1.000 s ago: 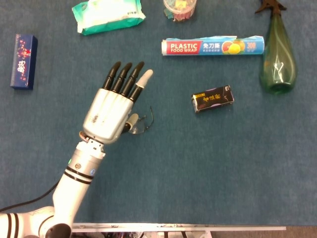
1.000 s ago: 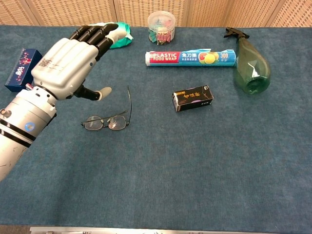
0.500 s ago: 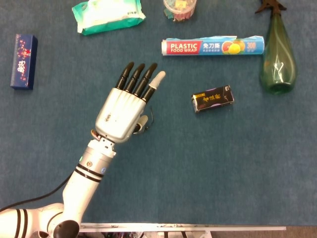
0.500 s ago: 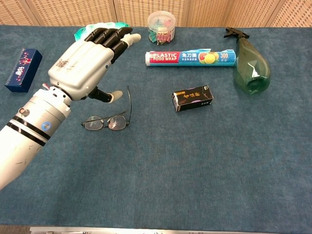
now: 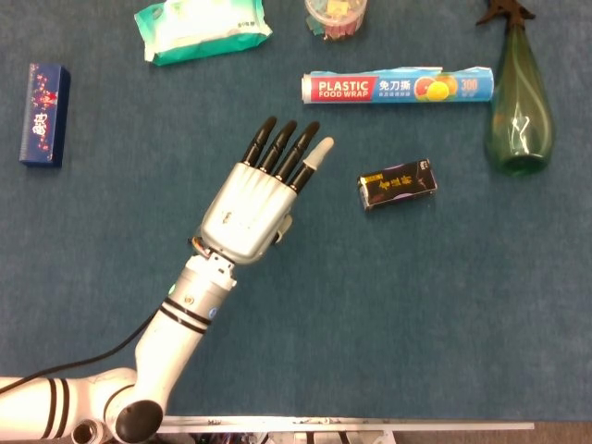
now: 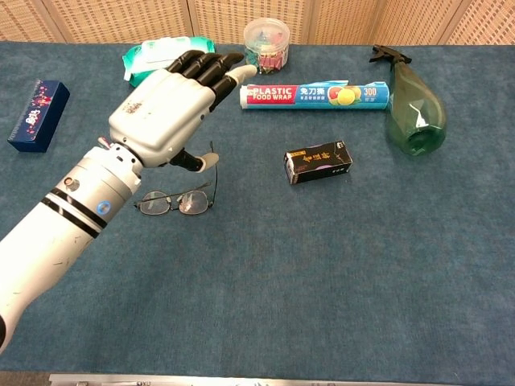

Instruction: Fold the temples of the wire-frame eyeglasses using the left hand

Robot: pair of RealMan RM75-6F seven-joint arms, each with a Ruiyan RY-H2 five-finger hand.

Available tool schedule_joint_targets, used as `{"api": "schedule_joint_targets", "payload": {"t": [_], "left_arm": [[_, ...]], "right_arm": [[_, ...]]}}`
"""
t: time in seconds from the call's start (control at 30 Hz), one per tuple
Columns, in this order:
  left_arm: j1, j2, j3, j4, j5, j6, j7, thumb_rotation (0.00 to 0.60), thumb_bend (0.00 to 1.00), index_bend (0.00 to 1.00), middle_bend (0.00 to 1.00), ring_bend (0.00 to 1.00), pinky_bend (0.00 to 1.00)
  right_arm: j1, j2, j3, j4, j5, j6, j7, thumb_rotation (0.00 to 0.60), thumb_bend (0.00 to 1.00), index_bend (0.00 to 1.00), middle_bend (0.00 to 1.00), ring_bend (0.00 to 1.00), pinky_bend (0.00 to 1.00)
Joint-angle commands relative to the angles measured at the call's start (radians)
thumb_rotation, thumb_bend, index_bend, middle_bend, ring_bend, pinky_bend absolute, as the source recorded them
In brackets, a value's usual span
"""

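Shifted toward three o'clock since earlier, the left hand (image 6: 165, 112) is held flat, fingers spread (nothing gripped); the eyeglasses (image 6: 175, 201) are seen at its six o'clock.

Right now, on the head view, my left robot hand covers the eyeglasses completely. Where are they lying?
Observer: On the chest view, the wire-frame eyeglasses lie beside your wrist, on the near side of the left robot hand.
Operator: Is a temple open?
Observer: Yes. One temple sticks out straight from the lenses toward the far side, unfolded.
Operator: Am I touching it?
Observer: The thumb tip sits right beside that temple, but I cannot tell whether it makes contact.
Operator: Am I holding anything?
Observer: No. The fingers are stretched out above the eyeglasses with nothing in them.
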Motion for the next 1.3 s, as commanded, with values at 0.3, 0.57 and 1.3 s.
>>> {"api": "schedule_joint_targets", "payload": {"t": [0.3, 0.57, 1.3], "left_arm": [[-0.025, -0.014, -0.022, 0.008, -0.049, -0.003, 0.016, 0.6, 0.2, 0.01, 0.0, 0.0, 0.0], [-0.039, -0.023, -0.022, 0.013, -0.062, 0.001, 0.025, 0.6, 0.2, 0.01, 0.0, 0.0, 0.0], [-0.061, -0.027, -0.022, 0.03, -0.1, 0.026, 0.046, 0.6, 0.2, 0.01, 0.0, 0.0, 0.0]], "right_arm": [[0.001, 0.001, 0.0, 0.001, -0.001, -0.006, 0.001, 0.6, 0.19, 0.33, 0.29, 0.23, 0.38], [0.002, 0.0, -0.001, -0.002, -0.004, -0.007, -0.006, 0.6, 0.19, 0.33, 0.29, 0.23, 0.38], [0.006, 0.002, -0.006, -0.01, -0.01, -0.016, -0.021, 0.6, 0.19, 0.33, 0.3, 0.23, 0.38]]}}
